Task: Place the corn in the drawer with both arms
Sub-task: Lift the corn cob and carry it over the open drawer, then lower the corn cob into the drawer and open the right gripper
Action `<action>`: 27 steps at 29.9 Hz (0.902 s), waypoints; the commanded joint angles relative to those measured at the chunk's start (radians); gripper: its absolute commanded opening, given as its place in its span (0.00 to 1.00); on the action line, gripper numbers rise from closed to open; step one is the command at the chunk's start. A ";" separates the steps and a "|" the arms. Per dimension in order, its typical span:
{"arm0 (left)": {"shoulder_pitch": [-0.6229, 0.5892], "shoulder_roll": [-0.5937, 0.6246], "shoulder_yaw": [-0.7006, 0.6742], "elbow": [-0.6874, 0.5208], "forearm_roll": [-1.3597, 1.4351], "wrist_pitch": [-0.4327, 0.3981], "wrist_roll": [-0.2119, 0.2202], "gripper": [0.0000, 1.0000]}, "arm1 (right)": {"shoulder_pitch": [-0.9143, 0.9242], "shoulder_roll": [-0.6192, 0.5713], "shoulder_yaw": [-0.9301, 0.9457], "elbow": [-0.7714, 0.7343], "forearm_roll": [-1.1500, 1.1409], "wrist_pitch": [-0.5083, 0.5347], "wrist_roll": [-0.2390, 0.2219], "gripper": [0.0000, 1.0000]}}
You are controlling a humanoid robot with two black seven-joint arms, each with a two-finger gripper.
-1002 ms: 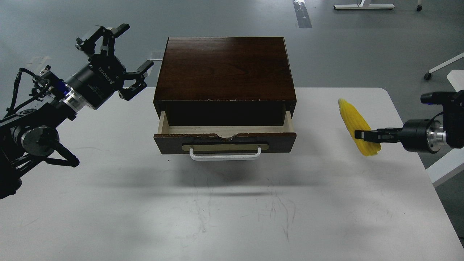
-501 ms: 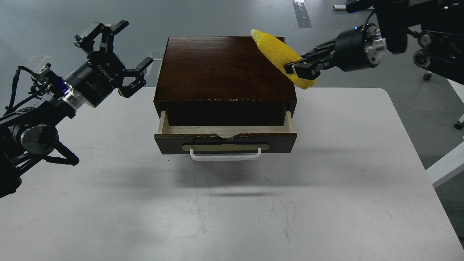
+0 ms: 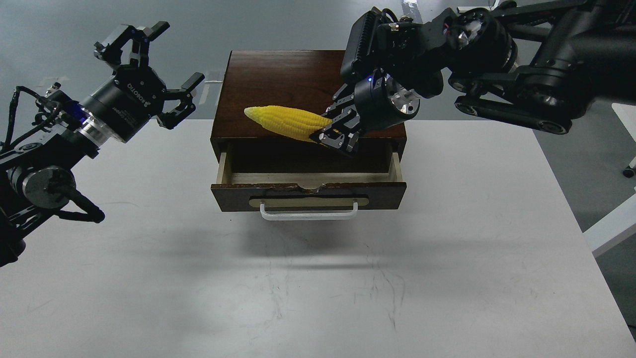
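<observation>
The bright yellow corn (image 3: pixel 285 121) lies almost level in the air, its pointed end to the left, above the front edge of the dark brown wooden box (image 3: pixel 283 84). My right gripper (image 3: pixel 334 136) is shut on the corn's thick end and hangs over the open drawer (image 3: pixel 308 191), whose pale inside shows behind the white bar handle (image 3: pixel 308 213). My left gripper (image 3: pixel 158 69) is open and empty, held up in the air left of the box's back corner.
The box stands at the back middle of a white table (image 3: pixel 318 288). My right arm (image 3: pixel 497 74) reaches in from the upper right above the box. A white desk edge (image 3: pixel 613 226) and a chair caster (image 3: pixel 628 172) stand off the table's right side.
My right arm has carried the corn from the table's right side up over the box and down to just above the open drawer, turning it level. My left gripper has drifted slightly up and left.
</observation>
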 commanded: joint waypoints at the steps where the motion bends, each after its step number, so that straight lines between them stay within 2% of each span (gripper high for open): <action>1: 0.000 0.000 -0.002 0.000 -0.002 0.000 0.000 0.98 | -0.001 0.010 -0.043 0.002 -0.030 -0.077 0.000 0.00; 11: 0.000 0.014 -0.003 0.000 -0.002 0.000 0.000 0.98 | -0.038 0.020 -0.071 0.007 -0.050 -0.102 0.000 0.01; 14: 0.000 0.015 -0.003 0.000 -0.002 0.000 0.000 0.98 | -0.040 0.020 -0.071 0.009 -0.049 -0.102 0.000 0.15; 15: 0.000 0.015 -0.003 0.000 -0.002 0.000 0.000 0.98 | -0.040 0.020 -0.071 0.009 -0.049 -0.102 0.000 0.21; 16: 0.000 0.015 -0.003 0.000 -0.002 0.000 0.000 0.98 | -0.040 0.020 -0.071 0.009 -0.049 -0.102 0.000 0.31; 17: 0.000 0.015 -0.003 0.000 -0.002 0.000 0.000 0.98 | -0.041 0.020 -0.071 0.009 -0.049 -0.102 0.000 0.35; 20: 0.000 0.015 -0.005 0.000 -0.002 0.000 0.000 0.98 | -0.043 0.018 -0.071 0.010 -0.049 -0.102 0.000 0.43; 23: 0.000 0.014 -0.011 0.000 0.000 0.000 0.000 0.98 | -0.043 0.018 -0.071 0.010 -0.049 -0.102 0.000 0.58; 27: 0.000 0.015 -0.011 0.000 0.000 0.000 0.000 0.98 | -0.043 0.018 -0.071 0.012 -0.047 -0.102 0.000 0.64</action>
